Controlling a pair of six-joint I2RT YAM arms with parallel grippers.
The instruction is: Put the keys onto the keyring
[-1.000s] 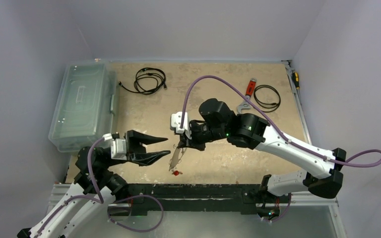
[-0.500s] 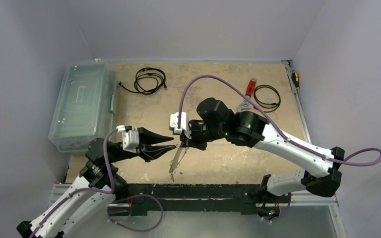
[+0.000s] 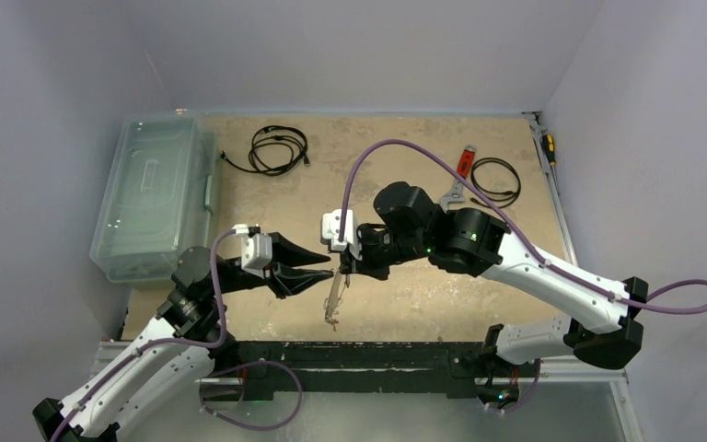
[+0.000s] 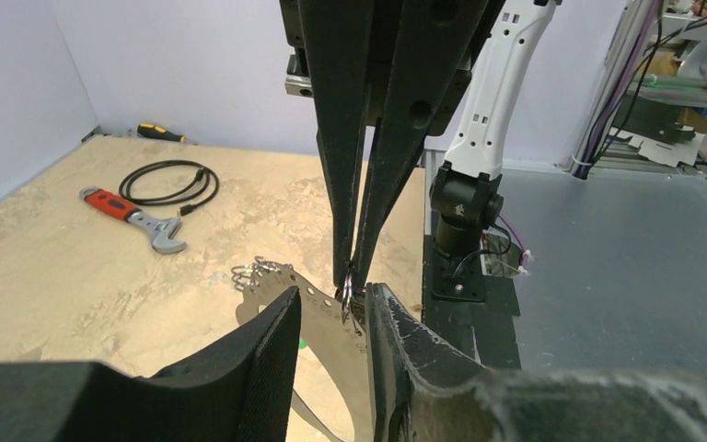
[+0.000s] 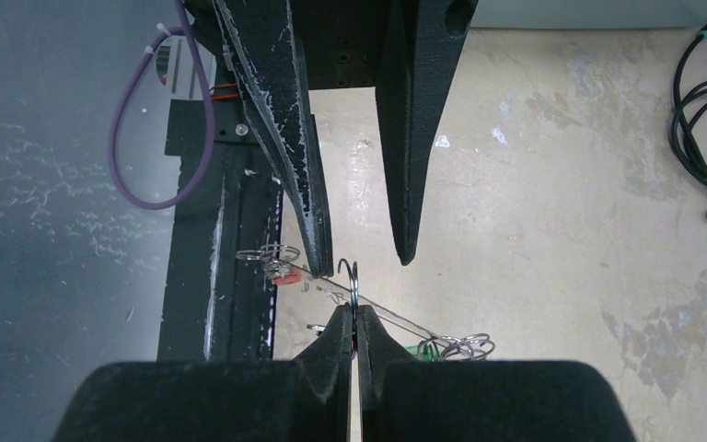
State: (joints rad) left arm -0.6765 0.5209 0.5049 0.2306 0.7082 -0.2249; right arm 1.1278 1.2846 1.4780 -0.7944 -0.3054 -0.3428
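The right gripper [image 5: 355, 311] has its fingers pressed together on the keyring [image 3: 334, 296], pinching the thin grey hoop at its upper edge so that it hangs tilted above the sandy bench [image 3: 405, 304], close to the near edge. The left gripper [image 4: 333, 295] comes in from the other side with its fingers apart and the hoop just beyond their tips. One fingertip sits right against the metal in the right wrist view, but whether it actually presses on it I cannot tell. The keys [image 5: 283, 271] hang on small wire rings along the hoop: a red one near the left gripper's tip and a green one [image 5: 421, 348] further along, beside a bunch of rings. Well behind all this, at the far side of the bench, lie a red-handled wrench [image 4: 133, 215] and a coiled black cable [image 4: 168, 182] – both apart from the arms
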